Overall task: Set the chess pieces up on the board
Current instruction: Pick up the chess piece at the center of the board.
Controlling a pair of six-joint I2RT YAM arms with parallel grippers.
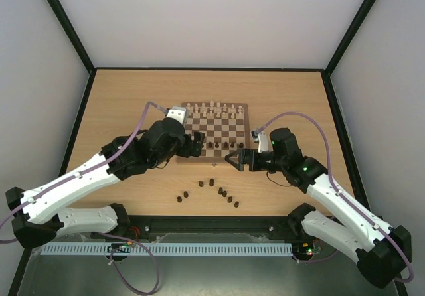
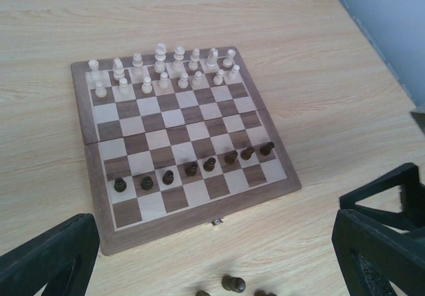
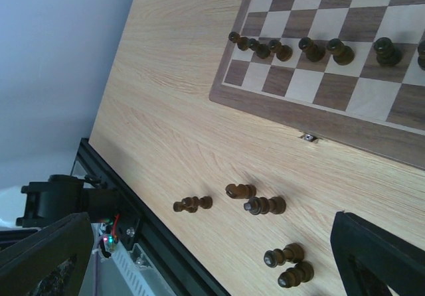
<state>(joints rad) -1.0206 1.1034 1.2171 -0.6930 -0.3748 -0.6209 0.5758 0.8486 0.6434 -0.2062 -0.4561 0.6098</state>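
The board (image 1: 214,129) lies mid-table. Cream chess pieces (image 2: 163,70) fill its two far rows. A row of several dark pawns (image 2: 192,168) stands on the second near row, and the nearest row is bare. More dark pieces (image 1: 211,182) are scattered on the table in front of the board, and several (image 3: 265,205) lie within the right wrist view. My left gripper (image 1: 197,145) hovers over the board's near left corner, open and empty. My right gripper (image 1: 234,158) hangs just off the board's near right edge, also open and empty.
The board's near border (image 3: 319,120) carries a small metal clasp (image 3: 308,137). A black frame rail (image 3: 153,236) runs along the table's near edge, close in front of the loose pieces. Pale walls enclose the wooden tabletop (image 1: 133,103).
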